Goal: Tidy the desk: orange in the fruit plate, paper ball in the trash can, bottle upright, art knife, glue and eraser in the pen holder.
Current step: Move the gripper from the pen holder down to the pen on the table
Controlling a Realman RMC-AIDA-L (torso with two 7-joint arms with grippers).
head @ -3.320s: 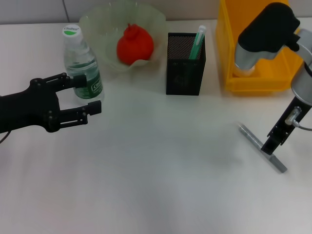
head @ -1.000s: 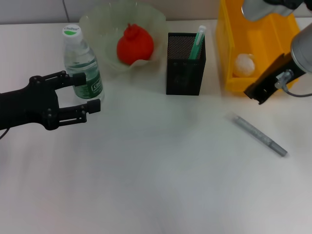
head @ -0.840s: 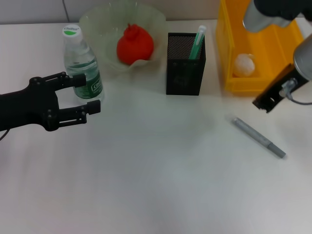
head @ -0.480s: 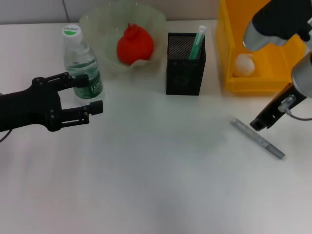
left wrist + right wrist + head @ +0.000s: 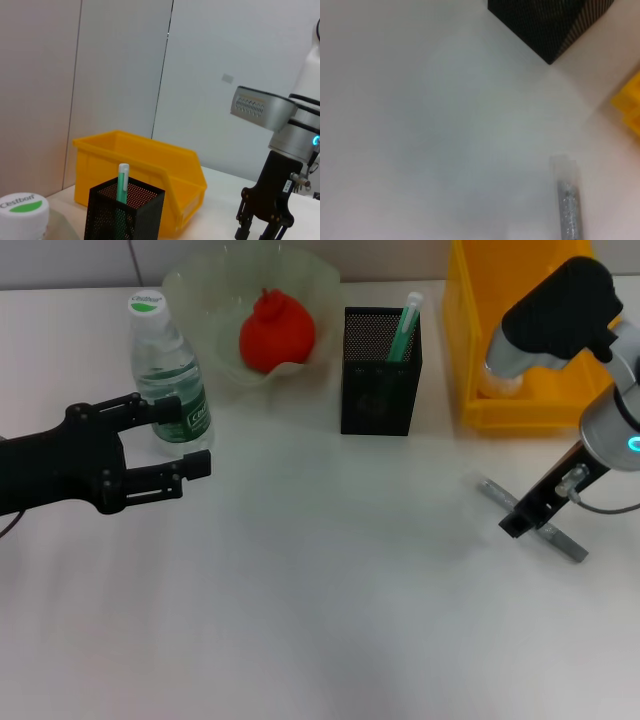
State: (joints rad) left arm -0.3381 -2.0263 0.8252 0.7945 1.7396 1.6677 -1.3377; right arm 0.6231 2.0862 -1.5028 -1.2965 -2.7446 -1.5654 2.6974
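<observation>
The grey art knife [image 5: 536, 523] lies flat on the table at the right, also seen in the right wrist view [image 5: 568, 201]. My right gripper [image 5: 513, 524] is low over its middle, fingers apart, also visible in the left wrist view [image 5: 261, 226]. The bottle [image 5: 166, 371] stands upright at the far left. My left gripper [image 5: 186, 437] is open beside it. The orange [image 5: 277, 331] sits in the fruit plate [image 5: 205, 287]. A green stick [image 5: 405, 326] stands in the black mesh pen holder [image 5: 379, 373]. The paper ball [image 5: 497, 390] in the yellow bin is mostly hidden by my right arm. The eraser is out of view.
The yellow bin [image 5: 525, 412] stands at the back right, close behind my right arm. The pen holder is between the plate and the bin. Open white tabletop [image 5: 320, 590] spreads across the middle and front.
My right gripper came down from in front of the yellow bin to the art knife on the table. The knife has turned slightly. My left arm and the bottle stayed put.
</observation>
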